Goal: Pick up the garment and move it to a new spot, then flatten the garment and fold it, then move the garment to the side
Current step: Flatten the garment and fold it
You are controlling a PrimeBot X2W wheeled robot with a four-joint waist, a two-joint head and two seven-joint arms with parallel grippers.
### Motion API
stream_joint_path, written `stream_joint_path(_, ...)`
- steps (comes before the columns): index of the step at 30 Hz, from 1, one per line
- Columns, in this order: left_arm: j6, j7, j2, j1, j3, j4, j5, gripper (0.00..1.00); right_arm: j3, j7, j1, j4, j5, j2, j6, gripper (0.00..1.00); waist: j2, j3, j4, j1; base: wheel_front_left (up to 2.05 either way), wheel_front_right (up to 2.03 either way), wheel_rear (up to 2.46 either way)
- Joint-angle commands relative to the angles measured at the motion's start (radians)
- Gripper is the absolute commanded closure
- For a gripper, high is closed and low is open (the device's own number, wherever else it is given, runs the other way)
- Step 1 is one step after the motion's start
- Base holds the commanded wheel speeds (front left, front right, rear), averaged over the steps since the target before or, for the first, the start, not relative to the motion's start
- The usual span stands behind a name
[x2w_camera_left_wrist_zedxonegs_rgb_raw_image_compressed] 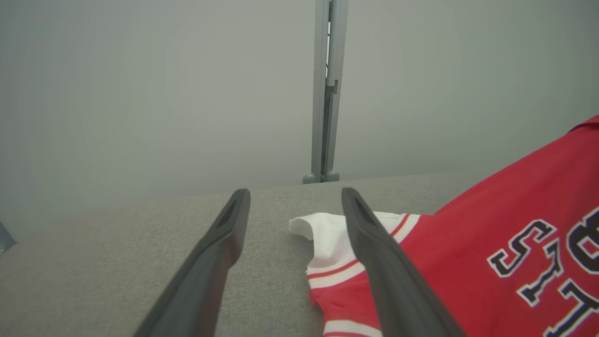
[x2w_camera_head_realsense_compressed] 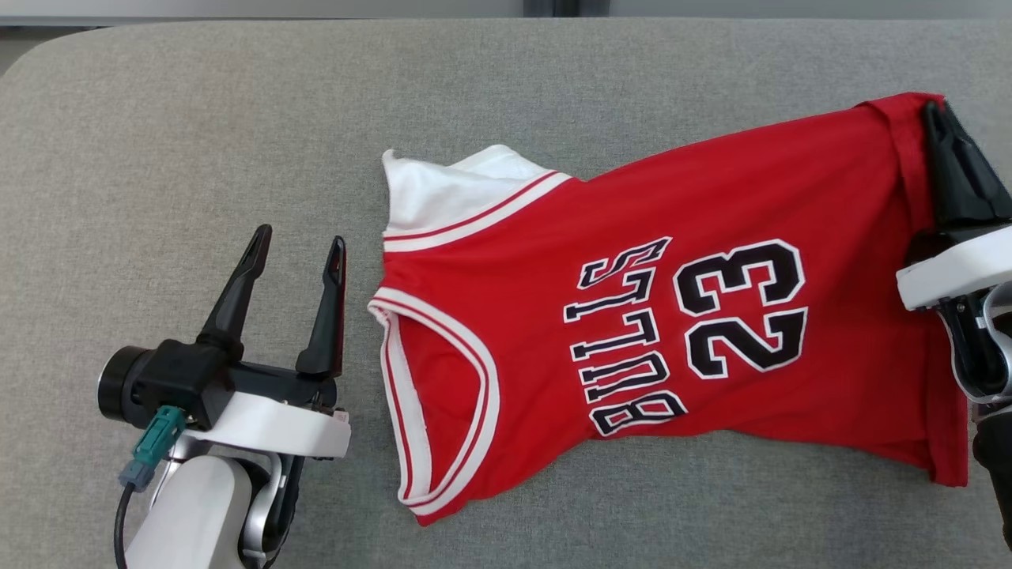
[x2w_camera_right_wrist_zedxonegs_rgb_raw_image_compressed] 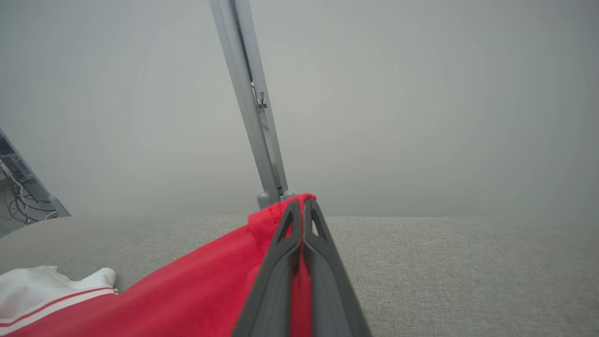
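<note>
Jersey hem [x2w_camera_head_realsense_compressed: 908, 154] — tight in right hand [x2w_camera_head_realsense_compressed: 934, 112]

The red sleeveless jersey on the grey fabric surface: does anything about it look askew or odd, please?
Yes: the red sleeveless jersey lies slanted and rumpled, its far shoulder flipped over showing white lining, and one hem corner is pinched in the shut right gripper.

Left pincer [x2w_camera_head_realsense_compressed: 300, 235]: 2 long, dark, tapering fingers [x2w_camera_head_realsense_compressed: 237, 292] on a black block [x2w_camera_head_realsense_compressed: 198, 375]. Just beside that block sits a round black camera barrel [x2w_camera_head_realsense_compressed: 118, 385] with a silver ring. Below the block, a teal plug [x2w_camera_head_realsense_compressed: 156, 438] trails a black cable [x2w_camera_head_realsense_compressed: 120, 521]. Under the block: white collar [x2w_camera_head_realsense_compressed: 277, 431], pale forearm [x2w_camera_head_realsense_compressed: 198, 514]. Right pincer [x2w_camera_head_realsense_compressed: 934, 111] looks alike, dark and white.
</note>
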Motion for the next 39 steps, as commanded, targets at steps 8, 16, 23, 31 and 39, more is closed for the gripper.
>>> stream_joint_path(8, -0.006, -0.004, 0.000, 0.034, 0.021, -0.003, 0.011, 0.00, -0.003, 0.045, 0.167, -0.096, 0.088, 0.044, 0.000, 1.00, 0.0000, -0.043, -0.038, 0.0000, 0.00, 0.00, 0.00)
stream_joint_path(16, 0.002, -0.004, 0.023, 0.057, 0.038, -0.014, 0.005, 0.00, 0.011, 0.080, 0.440, -0.192, 0.124, 0.117, 0.000, 1.00, 0.0000, -0.068, -0.076, 0.0000, 0.00, 0.00, 0.00)
stream_joint_path(23, 0.018, 0.008, 0.037, 0.089, 0.048, -0.035, -0.003, 0.00, -0.060, 0.048, 0.541, -0.154, 0.119, 0.165, 0.000, 1.00, 0.0000, -0.092, -0.110, 0.0000, 0.00, 0.00, 0.00)
stream_joint_path(31, 0.036, 0.026, 0.047, 0.121, 0.056, -0.059, -0.015, 0.00, -0.095, -0.012, 0.510, -0.075, 0.094, 0.189, 0.000, 0.00, 0.0000, -0.111, -0.120, 0.0000, 0.00, 0.00, 0.00)
stream_joint_path(39, 0.063, 0.031, 0.059, 0.143, 0.071, -0.092, -0.014, 0.00, -0.223, -0.099, 0.479, -0.243, -0.062, 0.205, 0.000, 0.00, 0.0000, -0.133, -0.133, 0.0000, 0.00, 0.00, 0.00)
